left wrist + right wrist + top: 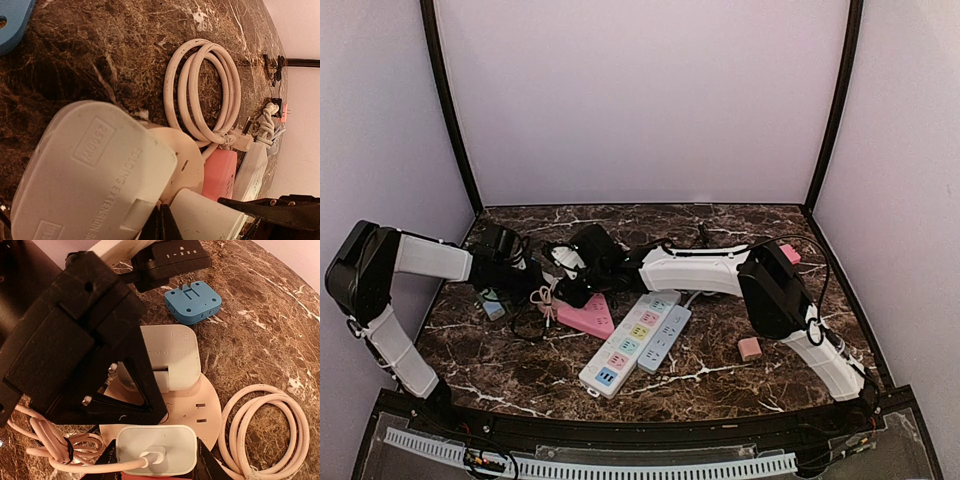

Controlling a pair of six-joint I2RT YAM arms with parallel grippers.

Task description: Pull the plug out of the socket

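A round beige socket disc (210, 412) lies on the marble table; it also shows in the left wrist view (184, 160). Two white plugs sit in it. The white charger plug (156, 447) with a pink cable is between my right gripper's (156, 464) fingers, which press on both its sides. The larger white folding plug (172, 357) sits behind it and fills the left wrist view (90, 170). My left gripper (161, 222) is shut, its tips pressed on the disc between the two plugs. In the top view both grippers meet at the left (560, 268).
A coiled white cable (265, 432) lies right of the disc. A blue adapter (192, 302) lies beyond it. A pink power strip (582, 315), two white power strips (630, 345) and a small pink block (748, 348) lie nearer the front.
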